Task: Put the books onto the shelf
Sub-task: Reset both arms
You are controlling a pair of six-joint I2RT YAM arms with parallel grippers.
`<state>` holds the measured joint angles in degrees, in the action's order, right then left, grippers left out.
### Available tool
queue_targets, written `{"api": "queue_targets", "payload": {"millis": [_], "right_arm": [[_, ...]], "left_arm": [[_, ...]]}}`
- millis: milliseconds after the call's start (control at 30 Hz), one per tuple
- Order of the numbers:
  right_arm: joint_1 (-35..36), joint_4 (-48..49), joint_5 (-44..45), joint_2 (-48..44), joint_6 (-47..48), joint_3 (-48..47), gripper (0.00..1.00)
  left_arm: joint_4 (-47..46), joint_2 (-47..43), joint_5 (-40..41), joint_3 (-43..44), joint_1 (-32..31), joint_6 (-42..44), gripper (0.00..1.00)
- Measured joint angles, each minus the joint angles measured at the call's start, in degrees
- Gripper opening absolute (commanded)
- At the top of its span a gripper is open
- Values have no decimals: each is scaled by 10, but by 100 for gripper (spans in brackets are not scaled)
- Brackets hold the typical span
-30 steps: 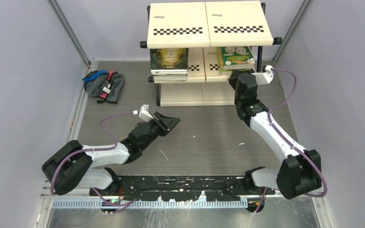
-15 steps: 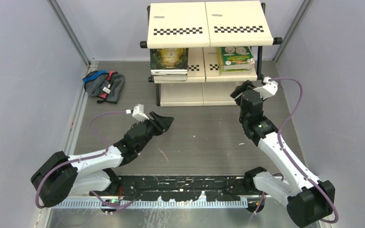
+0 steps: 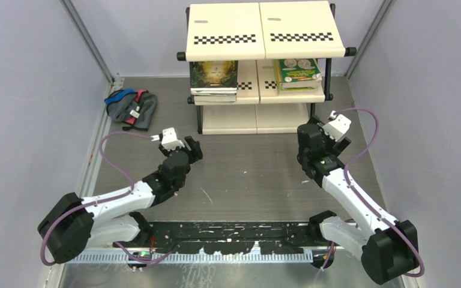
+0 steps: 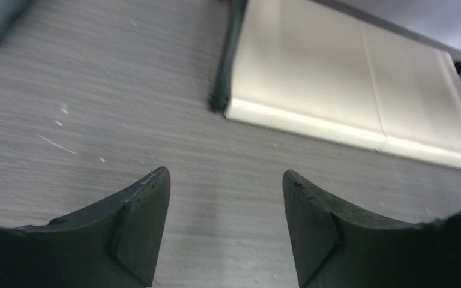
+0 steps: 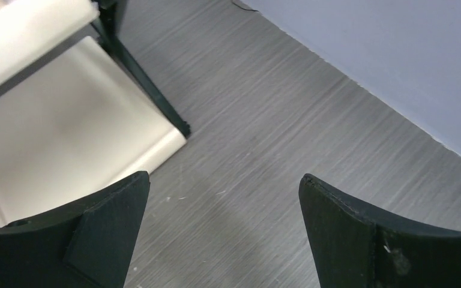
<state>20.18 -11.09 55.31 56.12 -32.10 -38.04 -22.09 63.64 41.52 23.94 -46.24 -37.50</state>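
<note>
The shelf [image 3: 264,30], cream boards with checkered strips on a black frame, stands at the back centre. On its middle tier lie the books: a dark green-gold stack [image 3: 213,77] on the left half and a lime and orange-green stack [image 3: 298,72] on the right half. My left gripper [image 3: 190,146] hangs over bare table, left of and in front of the shelf, open and empty. In the left wrist view its fingers [image 4: 150,204] frame grey table before the shelf's bottom board [image 4: 336,96]. My right gripper [image 3: 327,132] is open and empty by the shelf's front right corner [image 5: 156,144].
A grey-blue cloth bundle [image 3: 132,108] lies at the back left of the table. Lilac walls [image 3: 30,90] close in both sides. A black rail [image 3: 234,237] with the arm bases runs along the near edge.
The right gripper opened and drew back from the shelf's middle tier toward the near right. The left gripper opened wider and swung left, away from the shelf.
</note>
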Motion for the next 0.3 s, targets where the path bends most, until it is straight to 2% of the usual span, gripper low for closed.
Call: {"api": "queue_targets", "payload": {"millis": [67,200,300], "right_arm": [[0,-14,16,7,-10,0,100],[0,-29,43,2,-29,0,100],[0,-34,57,-13,-41,0,100]], "left_arm": [[-21,6,44,8,2,53,84],[-74,39,91,2,24,121,88],[-92,45,95,-14,53,147,98]]}}
